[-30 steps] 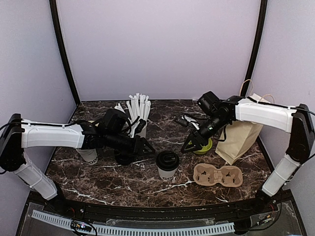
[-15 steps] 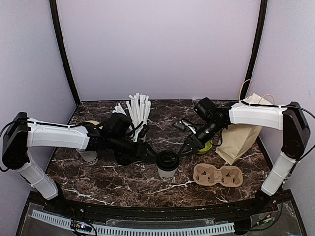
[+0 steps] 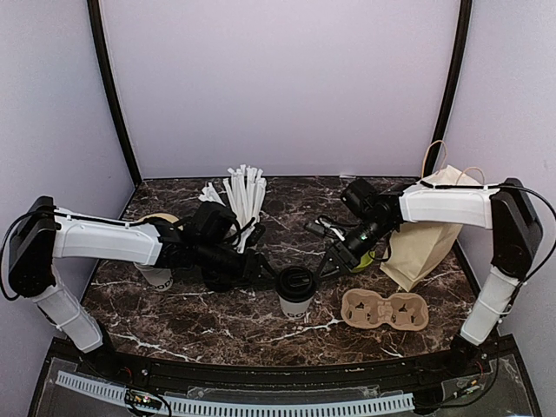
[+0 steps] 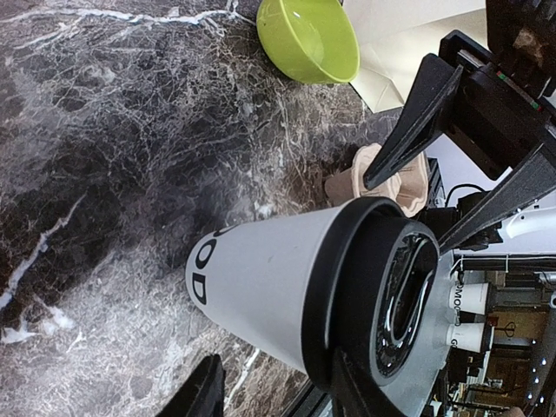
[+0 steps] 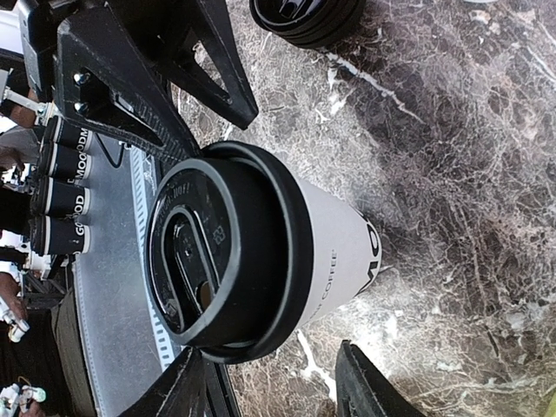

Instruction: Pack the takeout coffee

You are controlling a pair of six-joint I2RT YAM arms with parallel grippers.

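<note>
The takeout coffee (image 3: 295, 292), a white paper cup with black lettering and a black lid, stands upright at the table's middle front. It fills the left wrist view (image 4: 287, 287) and the right wrist view (image 5: 261, 252). My left gripper (image 3: 261, 265) is open, just left of the cup, and in its wrist view (image 4: 278, 395) both fingers show on the same side of the cup. My right gripper (image 3: 328, 262) is open, just right of the cup. Neither gripper holds anything.
A brown paper bag (image 3: 426, 239) stands at the right, with a cardboard cup carrier (image 3: 384, 310) in front of it and a green bowl (image 3: 363, 258) behind my right gripper. A cup of white straws (image 3: 243, 198), stacked black lids (image 3: 217, 278) and another cup (image 3: 156, 274) lie left.
Both grippers have closed in on the coffee cup, the left moving right and the right moving left and lower. The cup has not moved.
</note>
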